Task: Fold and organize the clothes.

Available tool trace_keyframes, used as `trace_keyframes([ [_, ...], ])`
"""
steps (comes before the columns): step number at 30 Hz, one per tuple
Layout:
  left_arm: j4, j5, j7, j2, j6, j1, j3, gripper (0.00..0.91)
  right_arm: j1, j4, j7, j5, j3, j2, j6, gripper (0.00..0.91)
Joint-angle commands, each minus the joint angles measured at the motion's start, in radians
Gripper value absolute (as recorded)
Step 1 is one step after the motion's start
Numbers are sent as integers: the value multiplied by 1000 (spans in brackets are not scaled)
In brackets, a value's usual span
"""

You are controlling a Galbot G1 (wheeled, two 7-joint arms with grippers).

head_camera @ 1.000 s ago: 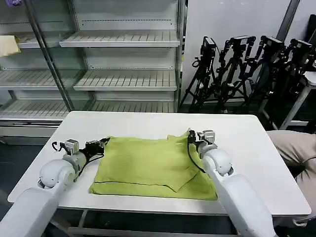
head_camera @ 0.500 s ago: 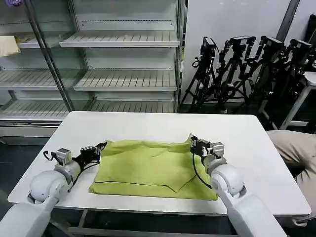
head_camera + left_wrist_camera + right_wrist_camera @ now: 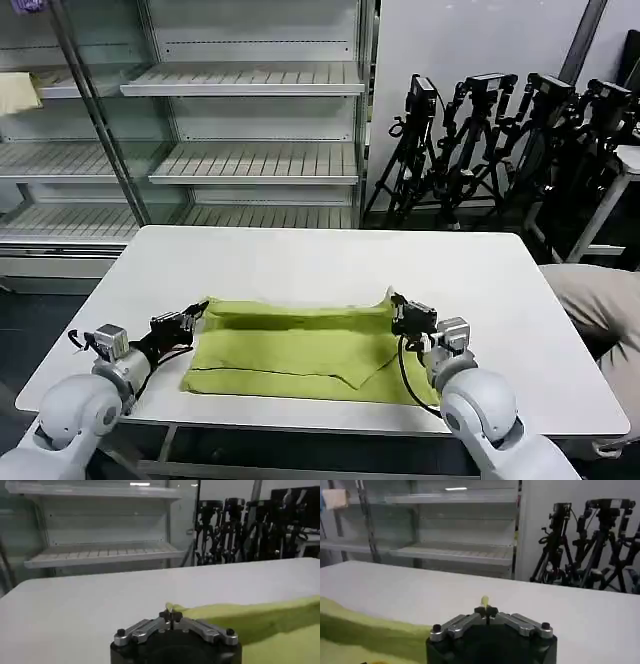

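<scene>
- The left gripper (image 3: 200, 311) is hovering over the white table (image 3: 300, 255), its fingers pinched together on the far-left corner of the lime-green T-shirt (image 3: 300, 345).
- In the left wrist view, the left gripper (image 3: 170, 614) is closing its tips on a thin yellow-green edge of the T-shirt (image 3: 260, 617), with the cloth trailing away from the tips toward the other arm.
- The right gripper (image 3: 395, 300) is clamping the far-right corner of the T-shirt, holding a small peak of cloth well above the table.
- In the right wrist view, the right gripper (image 3: 486, 609) is showing a sliver of the T-shirt (image 3: 365, 630) sticking up between its closed tips.
- Between the two grippers the T-shirt's far edge is sagging as a raised fold, while the part nearer the robot is lying flat on the table.
- Beyond both grippers, empty wire shelves (image 3: 250, 150) and black tripods (image 3: 480, 140) are standing behind the table.
</scene>
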Motion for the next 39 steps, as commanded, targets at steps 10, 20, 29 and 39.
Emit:
trace_keyframes([
  [10,-80,23,2,-48,-13,151,-68,20,-103,68,-13,-56,14,-23,7,0],
  [20,-84,41,1,-49,-13,162,-56,20,-97,41,-15,-62,18,-20,7,0],
  [29,-82,69,2,-50,14,169,-54,40,-102,7,-18,-75,11,-17,11,907],
  [39,-154,61,-39,-56,19,204,-120,907,-135,50,-32,-92,53,-29,11,907],
])
